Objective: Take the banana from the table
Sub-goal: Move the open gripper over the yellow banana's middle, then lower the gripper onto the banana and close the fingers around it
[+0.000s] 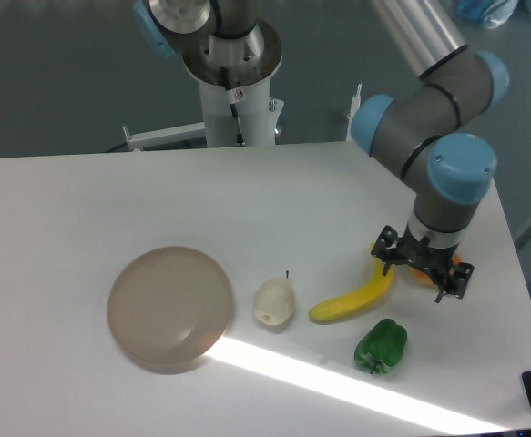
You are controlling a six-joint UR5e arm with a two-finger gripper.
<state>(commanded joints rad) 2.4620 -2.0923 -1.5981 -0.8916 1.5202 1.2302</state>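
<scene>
Gripper (421, 274) hangs over the right part of the white bench (83, 200), jaws apart, nothing between them. One dark finger sits right by the upper tip of the banana (356, 295); can't tell if it touches. The other finger points down at the bench, near the orange fruit.

Banana lies flat on the bench, curved, upper tip toward the gripper, lower end pointing left toward the pear (273, 301). Pear is near that end but apart from it. Green pepper (381, 346) sits just below the banana's mid, close, w/ a thin strip of bench between. Orange fruit (422, 270) is mostly hidden under the gripper, just right of the banana's tip.

Tight spot: banana is boxed by pepper below, orange fruit at right, pear at left. Open room is above the banana, a wide bare stretch of bench up to the far edge. Right edge of the bench runs close past the gripper. Round greyish dish (170, 308) sits well left. A bright light stripe crosses the front of the bench under the pepper.
</scene>
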